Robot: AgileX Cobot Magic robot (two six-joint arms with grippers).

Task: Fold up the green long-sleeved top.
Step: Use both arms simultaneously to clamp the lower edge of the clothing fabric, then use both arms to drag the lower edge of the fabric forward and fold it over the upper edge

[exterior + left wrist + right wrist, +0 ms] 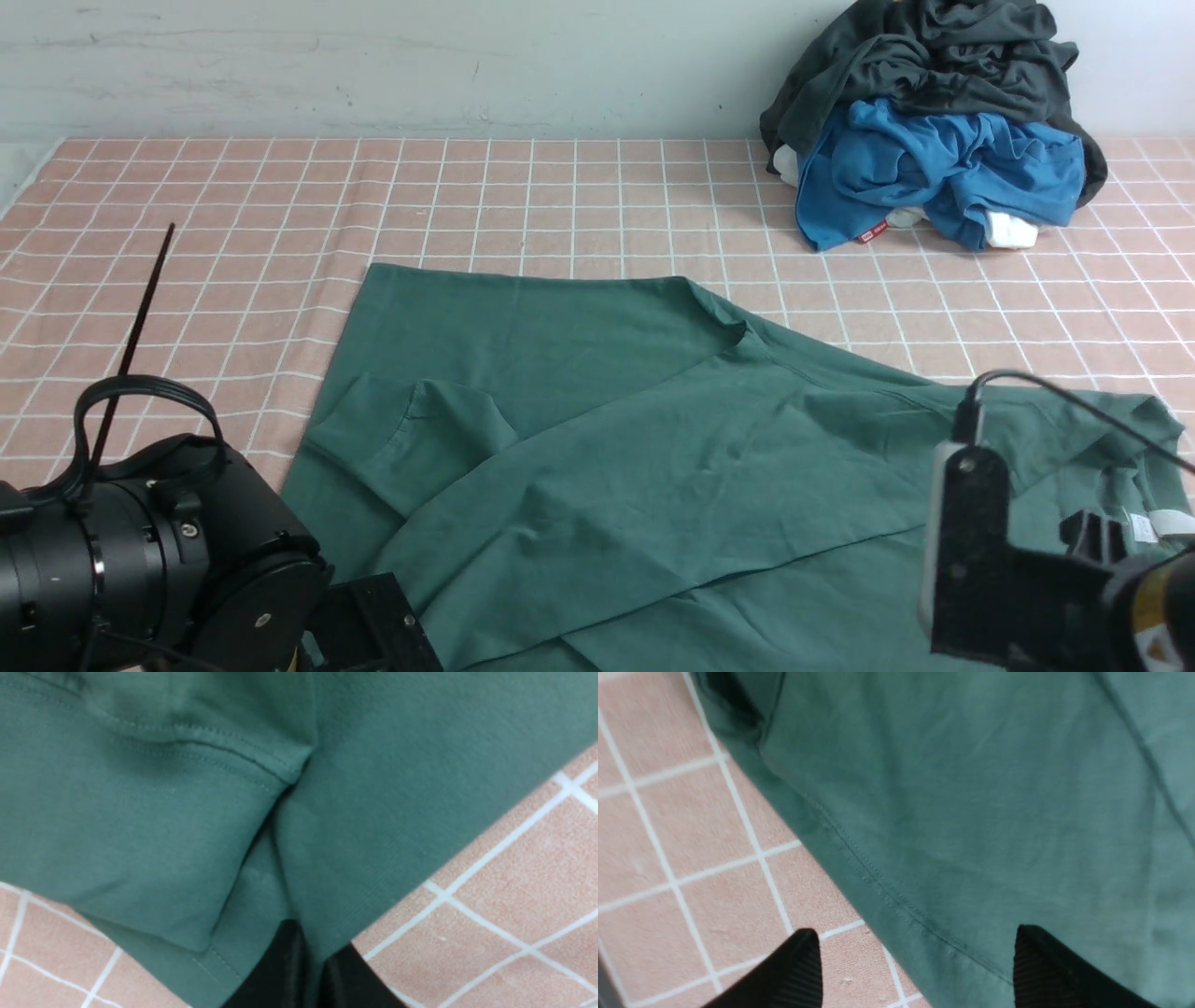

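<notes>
Tabletop [560, 187] with a pink checked covering carries everything. The green long-sleeved top [607, 448] lies spread along its near edge, from the middle toward the near right corner, and one sleeve [420, 429] is laid over the body on the left side. In the far right corner a dark grey garment [934, 56] is heaped on a blue garment [934, 168], well apart from the top.

The left gripper [322, 975] is pressed together and pinches a fold of the green cloth close to its edge. The right gripper [913, 952] is spread wide and holds nothing. One of its fingers is over the bare covering and the other is over the top, with the stitched hem between them.

I think the main danger is an uneven pull. Only the left side is held, so if the left arm lifts or drags now, the whole garment may slide and twist over the tabletop instead of folding along a straight line. The sleeve may then fall off the body.

The left pinch seems to take little cloth, so the fabric could slip out under tension.

If the right gripper closes where it is, it would catch only air, as it is still well above the table.
</notes>
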